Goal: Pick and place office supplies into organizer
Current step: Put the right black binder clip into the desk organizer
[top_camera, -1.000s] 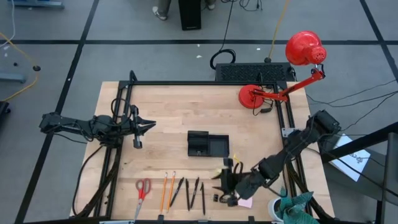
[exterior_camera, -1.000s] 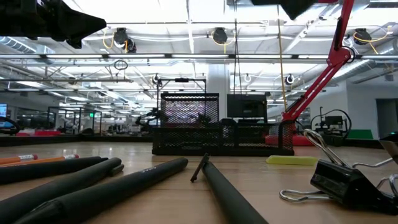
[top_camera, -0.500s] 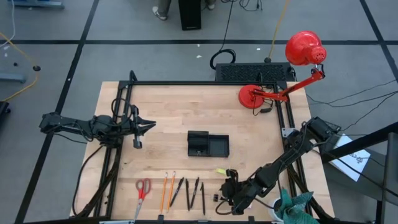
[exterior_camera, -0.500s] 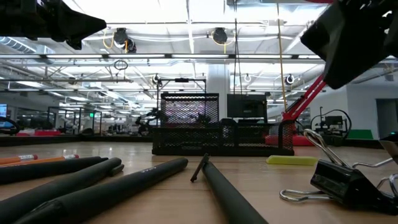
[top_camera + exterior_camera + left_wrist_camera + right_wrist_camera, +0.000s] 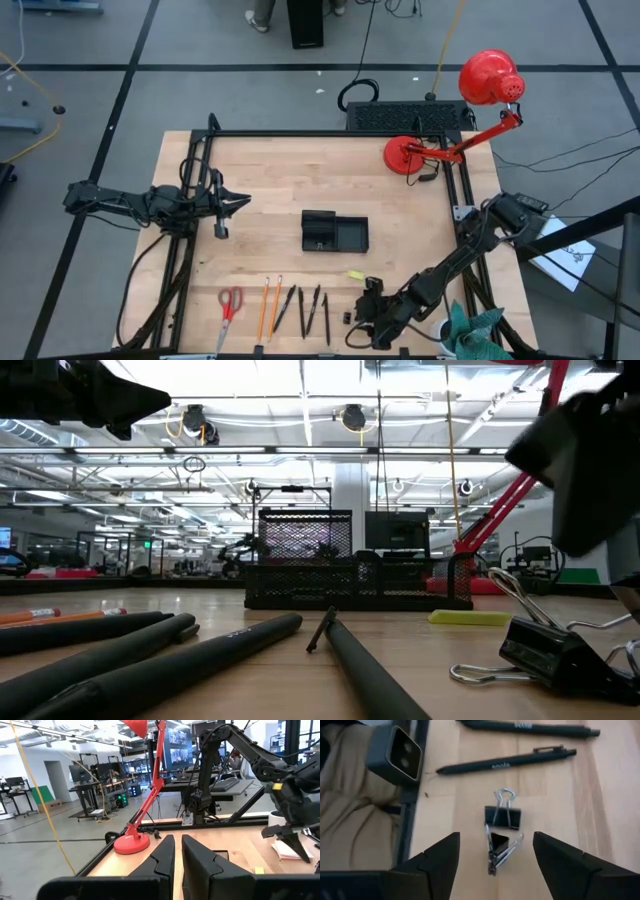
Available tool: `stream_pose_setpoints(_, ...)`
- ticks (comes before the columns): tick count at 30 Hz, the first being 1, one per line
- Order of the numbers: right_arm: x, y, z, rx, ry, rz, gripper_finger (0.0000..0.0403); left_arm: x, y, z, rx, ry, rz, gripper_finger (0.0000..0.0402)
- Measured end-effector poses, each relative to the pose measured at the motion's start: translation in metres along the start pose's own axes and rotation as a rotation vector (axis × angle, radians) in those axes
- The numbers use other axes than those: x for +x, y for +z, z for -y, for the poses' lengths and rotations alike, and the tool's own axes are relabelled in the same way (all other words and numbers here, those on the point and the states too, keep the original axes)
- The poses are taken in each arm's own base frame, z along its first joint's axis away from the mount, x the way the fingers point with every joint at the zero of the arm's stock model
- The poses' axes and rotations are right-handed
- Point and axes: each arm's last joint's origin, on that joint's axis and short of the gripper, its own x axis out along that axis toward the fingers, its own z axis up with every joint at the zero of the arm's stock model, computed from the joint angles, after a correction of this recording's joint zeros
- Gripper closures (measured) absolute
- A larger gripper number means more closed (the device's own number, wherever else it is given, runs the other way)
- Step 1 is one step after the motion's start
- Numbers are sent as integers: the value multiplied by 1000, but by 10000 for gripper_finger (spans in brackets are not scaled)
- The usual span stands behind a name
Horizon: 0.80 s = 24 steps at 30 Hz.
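Note:
My right gripper (image 5: 368, 316) (image 5: 496, 840) hangs open near the table's near edge. It tips downward, with a finger on either side above two small black binder clips (image 5: 502, 827) (image 5: 350, 318) that lie on the wood. Beside them lie several black pens (image 5: 308, 310) (image 5: 507, 762), two orange pencils (image 5: 269, 304) and red-handled scissors (image 5: 230, 302). A yellow-green piece (image 5: 355, 275) lies toward the black organizer (image 5: 335, 232), which stands at the table's middle. A pale pink pad (image 5: 285, 850) shows beside the right arm. My left gripper (image 5: 236, 203) (image 5: 178, 851) waits shut and level at the table's left.
A red desk lamp (image 5: 488, 80) stands on its base (image 5: 408, 155) at the far right, next to a black keyboard-like slab (image 5: 410, 115). A grey camera block (image 5: 395, 753) sits at the near edge close to the clips. A teal cloth (image 5: 478, 335) lies at the near right corner.
My right gripper has come down and moved toward the table's near edge, turning as it went. It now hangs over the binder clips and covers the pink pad from above. The yellow-green piece, which it hid before, now shows.

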Motion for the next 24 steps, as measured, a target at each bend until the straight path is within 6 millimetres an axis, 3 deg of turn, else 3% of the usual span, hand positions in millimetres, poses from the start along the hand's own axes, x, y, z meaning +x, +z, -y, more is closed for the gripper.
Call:
stream_pose_setpoints(12, 25, -14, 5, 25, -26, -73, 161, 0, -1, 0, 4, -2, -13, 360)
stream_pose_setpoints(24, 28, -14, 9, 25, -51, -72, 227, 0, -1, 0, 4, -2, -12, 360)
